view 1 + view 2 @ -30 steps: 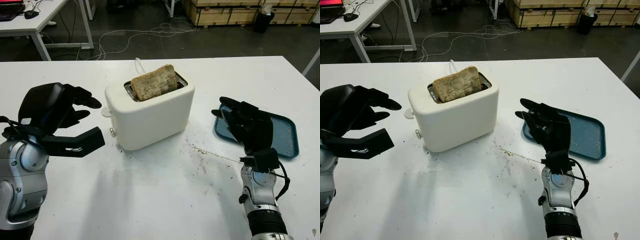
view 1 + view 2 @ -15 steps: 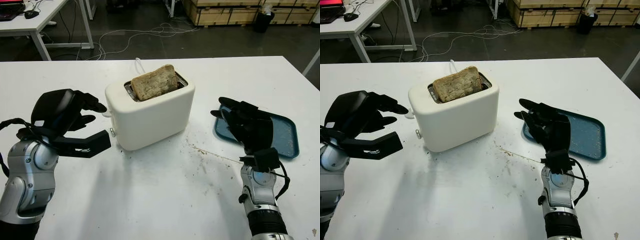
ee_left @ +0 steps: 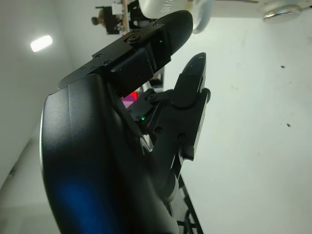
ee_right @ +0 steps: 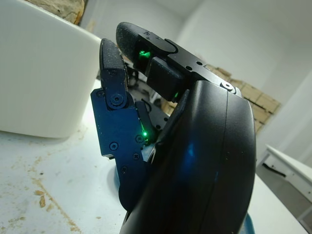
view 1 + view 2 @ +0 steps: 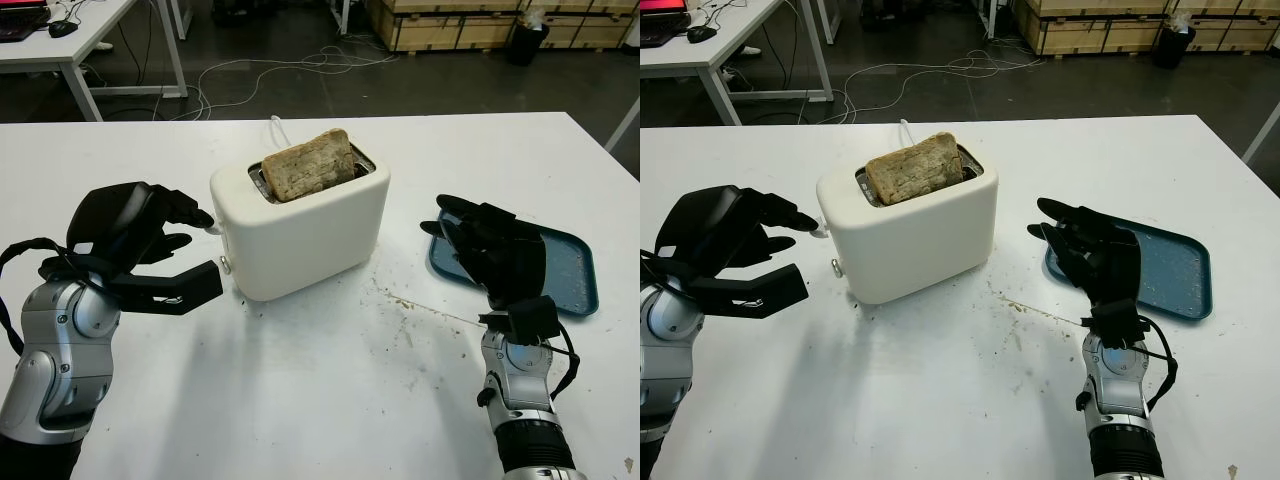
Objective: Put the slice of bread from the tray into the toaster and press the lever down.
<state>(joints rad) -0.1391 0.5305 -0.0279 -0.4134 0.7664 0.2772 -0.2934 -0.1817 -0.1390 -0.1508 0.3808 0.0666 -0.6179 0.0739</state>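
The white toaster [image 5: 300, 230] stands mid-table with the brown bread slice [image 5: 310, 165] upright in its slot, sticking out of the top. Its lever [image 5: 213, 223] juts from the left end, with a small knob [image 5: 225, 265] below. My left hand [image 5: 190, 250] is open right beside that end, upper fingertips [image 5: 805, 218] at the lever; I cannot tell whether they touch it. In the left wrist view the lever [image 3: 202, 17] sits just past the fingers [image 3: 151, 41]. My right hand [image 5: 490, 250] is open, held over the left edge of the blue tray [image 5: 572, 268].
Crumbs [image 5: 410, 310] are scattered on the white table between toaster and tray. The toaster's white cord [image 5: 277, 128] runs off the back. Beyond the table's far edge are the floor, cables and another desk [image 5: 70, 40].
My left hand has moved right and a little lower, bringing its fingertips up to the toaster's lever. The right hand, bread and toaster have stayed put.
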